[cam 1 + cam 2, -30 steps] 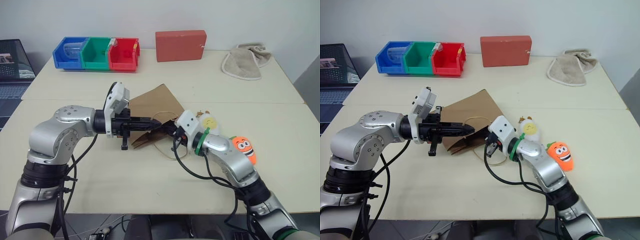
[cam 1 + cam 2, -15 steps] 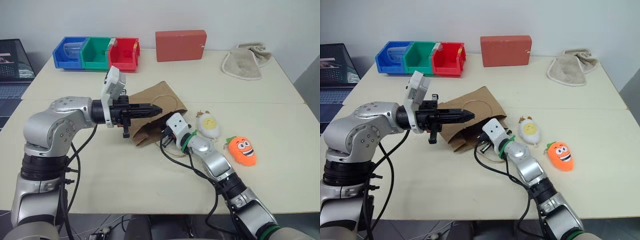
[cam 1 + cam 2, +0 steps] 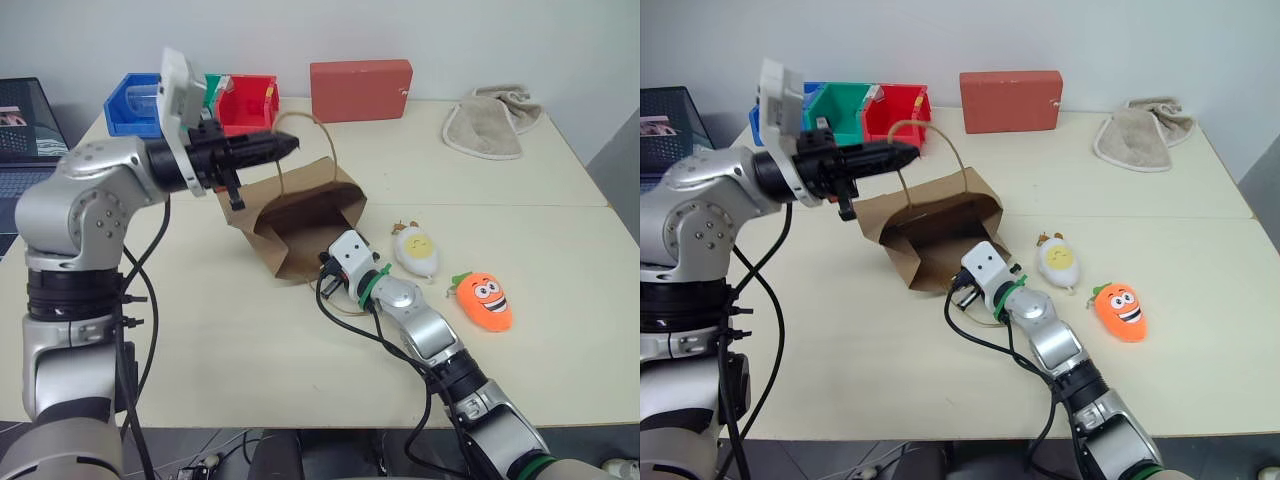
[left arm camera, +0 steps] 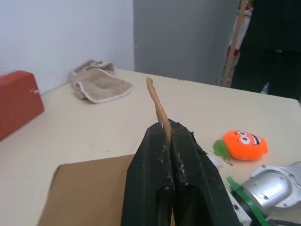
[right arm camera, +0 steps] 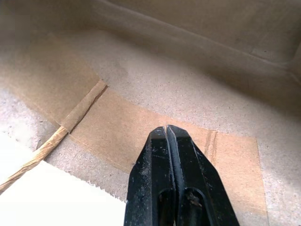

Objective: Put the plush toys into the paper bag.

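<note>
On the left, the robot's left gripper (image 3: 285, 146) is clamped on one thin twisted-paper loop handle (image 3: 322, 135) of the plain brown kraft paper bag (image 3: 300, 218) and has risen well above where it was a second ago, when it reached level over the bag lying flat on the cream table (image 3: 200, 330). That lift has pulled the upper wall up, so the bag now gapes open towards the near right, its mouth facing the toys. Just right of the mouth, the right gripper (image 5: 168, 131), fingers pressed together on nothing, has slid in from beside the toys and now lies on the lower lip inside the mouth, apparently pinning it down. Further right, the white egg-shaped plush toy with a yellow smiling face (image 3: 416, 249) and the orange carrot plush toy with a green top (image 3: 486, 298) lie on the table, outside the bag. The bag looks ready for loading, but neither toy is picked up yet.
</note>
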Robot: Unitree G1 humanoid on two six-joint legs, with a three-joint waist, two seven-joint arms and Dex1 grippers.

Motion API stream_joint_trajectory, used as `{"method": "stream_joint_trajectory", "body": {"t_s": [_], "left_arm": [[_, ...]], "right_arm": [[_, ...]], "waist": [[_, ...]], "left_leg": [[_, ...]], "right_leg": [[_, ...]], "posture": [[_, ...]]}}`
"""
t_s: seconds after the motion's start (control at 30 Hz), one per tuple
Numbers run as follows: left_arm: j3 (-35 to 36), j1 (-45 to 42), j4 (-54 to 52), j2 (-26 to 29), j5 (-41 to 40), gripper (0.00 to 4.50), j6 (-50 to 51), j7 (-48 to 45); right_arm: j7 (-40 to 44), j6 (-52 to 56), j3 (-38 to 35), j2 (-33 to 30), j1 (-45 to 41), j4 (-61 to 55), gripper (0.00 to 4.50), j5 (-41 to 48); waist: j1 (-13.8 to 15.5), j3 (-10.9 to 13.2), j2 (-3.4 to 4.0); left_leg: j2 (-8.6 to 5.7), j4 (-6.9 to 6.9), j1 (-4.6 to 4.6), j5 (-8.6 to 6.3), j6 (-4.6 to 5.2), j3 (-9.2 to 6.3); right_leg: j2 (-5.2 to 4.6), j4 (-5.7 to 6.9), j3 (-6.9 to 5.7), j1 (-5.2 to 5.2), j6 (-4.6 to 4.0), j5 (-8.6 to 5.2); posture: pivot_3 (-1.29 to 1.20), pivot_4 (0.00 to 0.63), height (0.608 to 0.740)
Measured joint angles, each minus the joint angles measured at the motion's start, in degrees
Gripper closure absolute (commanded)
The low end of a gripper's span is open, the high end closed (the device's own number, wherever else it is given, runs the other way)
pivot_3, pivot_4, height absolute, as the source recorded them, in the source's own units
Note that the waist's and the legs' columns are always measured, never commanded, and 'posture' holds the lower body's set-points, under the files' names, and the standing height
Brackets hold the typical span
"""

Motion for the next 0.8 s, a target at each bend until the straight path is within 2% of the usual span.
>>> {"method": "stream_joint_trajectory", "body": {"t_s": [0.23,0.57,0.77,0.8], "left_arm": [[0.2,-2.0,-1.9,-0.8,-0.5,4.5,-0.8,1.0],[-1.8,6.6,-5.9,-0.1,1.1,4.5,-1.3,-1.8],[-3.1,9.8,-10.2,-0.5,0.5,4.5,-0.9,-2.9],[-3.2,9.9,-10.3,-0.5,0.5,4.5,-0.9,-2.9]], "right_arm": [[0.2,0.8,0.0,0.2,-0.4,0.1,4.45,0.0],[1.4,1.2,-1.2,0.3,-1.2,-0.3,4.45,0.2],[7.9,8.8,-2.7,-4.5,-1.9,-16.3,4.45,3.7],[9.2,11.1,-3.5,-5.7,-1.9,-19.8,4.3,5.1]], "waist": [[-0.2,0.0,0.0],[-0.4,0.0,0.0],[-0.2,0.0,0.01],[-0.1,0.0,0.01]], "left_leg": [[0.0,0.0,0.0,0.0,0.0,0.0],[-0.01,0.02,-0.08,0.0,0.0,0.0],[0.0,0.03,-0.44,0.01,-0.01,-0.08],[0.0,0.03,-0.46,0.01,-0.01,-0.09]], "right_leg": [[0.0,0.01,0.01,-0.01,0.0,0.0],[-0.01,0.03,0.01,-0.09,0.0,0.0],[0.0,0.07,-0.06,-0.42,0.0,0.0],[0.0,0.07,-0.07,-0.44,0.0,0.0]], "posture": [[0.0,0.15,0.74],[0.0,0.15,0.74],[0.0,0.15,0.74],[0.0,0.15,0.74]]}}
